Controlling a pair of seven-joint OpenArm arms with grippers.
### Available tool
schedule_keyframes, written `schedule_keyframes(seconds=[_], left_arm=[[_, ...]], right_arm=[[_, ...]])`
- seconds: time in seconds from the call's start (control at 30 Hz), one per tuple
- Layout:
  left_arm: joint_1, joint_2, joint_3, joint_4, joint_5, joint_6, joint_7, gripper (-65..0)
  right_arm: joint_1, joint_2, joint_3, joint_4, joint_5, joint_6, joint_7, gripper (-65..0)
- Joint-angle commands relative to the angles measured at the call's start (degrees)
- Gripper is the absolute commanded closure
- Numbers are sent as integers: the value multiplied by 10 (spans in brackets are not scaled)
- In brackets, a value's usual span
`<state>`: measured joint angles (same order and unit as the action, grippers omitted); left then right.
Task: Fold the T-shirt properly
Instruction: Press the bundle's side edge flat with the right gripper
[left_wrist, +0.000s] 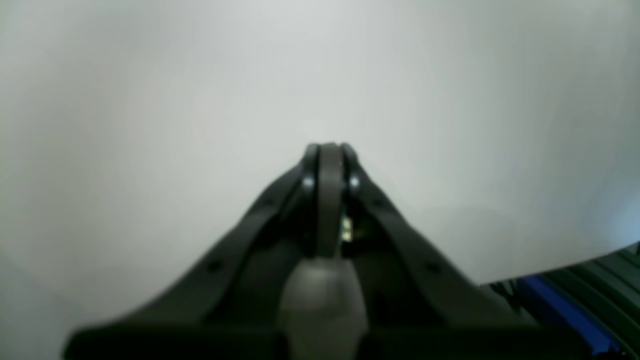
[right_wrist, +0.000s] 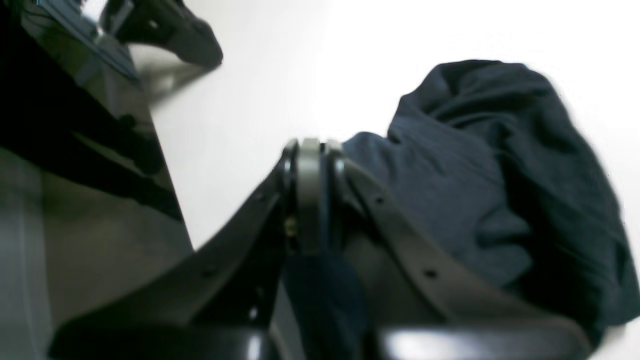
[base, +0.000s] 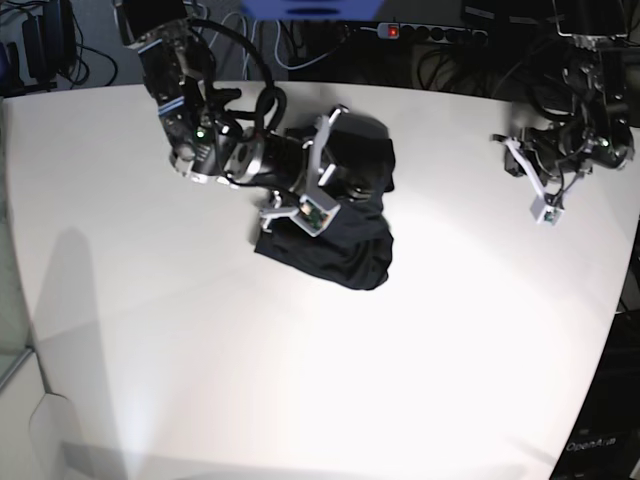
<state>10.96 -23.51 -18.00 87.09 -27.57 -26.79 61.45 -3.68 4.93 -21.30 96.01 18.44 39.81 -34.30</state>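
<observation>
Folding has barely begun: the black T-shirt (base: 335, 240) lies in a crumpled heap near the far middle of the white table (base: 320, 380), with no flat panels or neat folds visible. The right gripper (right_wrist: 311, 150) hovers right at the heap, jaws together, holding a bit of the shirt. The left gripper (left_wrist: 328, 152), also closed but empty, waits well apart over bare table; spreading and every fold appear left.

Shirt (base: 335, 245) bunched on table (base: 300, 380), just right of and beyond the closed right gripper (right_wrist: 312, 150) tips, left gripper (left_wrist: 328, 150) well apart, only bare table ahead of its closed tips
</observation>
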Motion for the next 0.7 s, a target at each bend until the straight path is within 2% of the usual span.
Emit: schedule_keyframes(seconds=[0.0,0.07,0.23,0.57,0.67], left_arm=[[-4,-9,-4,9,-5,-1,-3,0],[-1,-8,-4,10,-5,-1,-3,0],[-1,-8,-4,5,-2,-1,-4,0],[-19,-8,-2,4,-2,-1,0,0],[-21,-8,-2,4,-1,-1,-2,0]], right_arm=[[15,-7,1,-7,8,2,14,-3],[18,-8,1,-32,8,2,21,-2],[15,-7,-3,-124,8,2,90,-2],[16,-8,-2,-276,8,2,188,-2],[14,-5,-4,-270,8,2,189,-2]])
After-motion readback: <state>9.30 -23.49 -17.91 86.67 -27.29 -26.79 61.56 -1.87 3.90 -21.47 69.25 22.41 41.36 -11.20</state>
